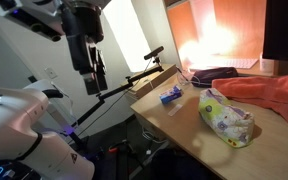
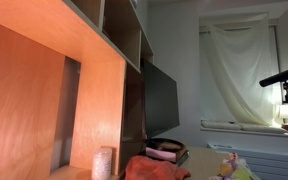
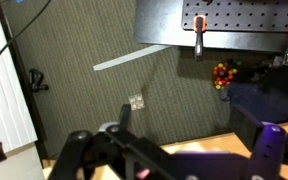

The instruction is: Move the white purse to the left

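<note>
1. Nothing of the move looks done yet; the white purse point(image 1: 227, 116) lies flat on the wooden table point(image 1: 182, 122), between the small blue packet point(image 1: 171, 96) and the orange-pink cloth point(image 1: 269, 95).
2. The gripper point(image 1: 94, 80) hangs off the table's end, over the floor, well apart from the purse; its jaws stand apart and hold nothing.
3. All steps are left: reaching, grasping, carrying leftward, releasing.

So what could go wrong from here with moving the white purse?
1. The open claw hangs beyond the table edge; coming in low it might knock the blue packet.
2. The purse lies near the table's edge; a sloppy drag could tip it off.
3. The orange cloth lies close beside it and may snag.
</note>
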